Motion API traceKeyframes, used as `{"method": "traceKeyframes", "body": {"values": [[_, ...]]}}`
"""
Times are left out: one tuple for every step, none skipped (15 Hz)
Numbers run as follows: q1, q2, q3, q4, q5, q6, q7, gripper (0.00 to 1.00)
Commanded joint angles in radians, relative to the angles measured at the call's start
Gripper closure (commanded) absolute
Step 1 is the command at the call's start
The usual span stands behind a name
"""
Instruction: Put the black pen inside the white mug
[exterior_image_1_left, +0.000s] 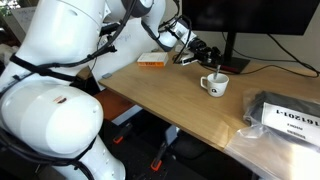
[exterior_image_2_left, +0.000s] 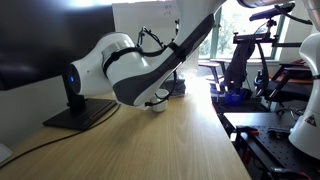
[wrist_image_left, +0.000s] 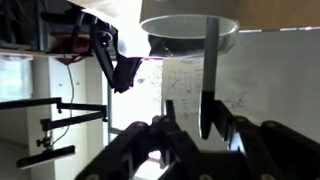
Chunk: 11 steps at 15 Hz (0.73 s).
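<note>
The white mug (exterior_image_1_left: 216, 86) stands on the wooden desk (exterior_image_1_left: 170, 100) near the monitor's foot. In the wrist view, which is upside down, the mug (wrist_image_left: 190, 22) shows its rim at the top. The black pen (wrist_image_left: 210, 70) runs as a thin dark stick from the mug's mouth to between my fingers. It lies close to one finger, with a bright gap to the other. My gripper (wrist_image_left: 193, 108) is open around the pen's free end. In an exterior view my gripper (exterior_image_1_left: 205, 55) hovers just above and behind the mug, and the pen (exterior_image_1_left: 214, 72) stands up out of it.
A flat orange and white object (exterior_image_1_left: 152, 62) lies on the desk behind my arm. A monitor stand (exterior_image_1_left: 232, 58) is behind the mug, and a grey bagged item (exterior_image_1_left: 285, 118) lies nearby. My arm (exterior_image_2_left: 130, 65) blocks the mug in an exterior view. The same monitor base (exterior_image_2_left: 80, 113) stands there.
</note>
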Motion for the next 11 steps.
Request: {"method": "traceKeyframes", "body": {"values": [[-0.015, -0.054, 0.018, -0.002, 0.036, -0.017, -0.035, 0.23], [-0.015, -0.076, 0.021, -0.01, 0.046, -0.017, -0.036, 0.15], [-0.018, -0.109, 0.026, -0.031, 0.059, -0.014, -0.055, 0.08], [-0.021, -0.137, 0.03, -0.044, 0.075, -0.01, -0.068, 0.01], [-0.026, -0.172, 0.038, -0.063, 0.1, 0.004, -0.083, 0.0], [-0.031, -0.207, 0.048, -0.083, 0.126, 0.022, -0.104, 0.0], [-0.038, -0.247, 0.059, -0.108, 0.158, 0.046, -0.13, 0.0], [-0.04, -0.276, 0.067, -0.126, 0.187, 0.054, -0.151, 0.0], [-0.042, -0.306, 0.075, -0.147, 0.212, 0.067, -0.176, 0.0], [-0.043, -0.334, 0.083, -0.174, 0.228, 0.083, -0.208, 0.0], [-0.045, -0.357, 0.089, -0.196, 0.246, 0.103, -0.241, 0.0]]}}
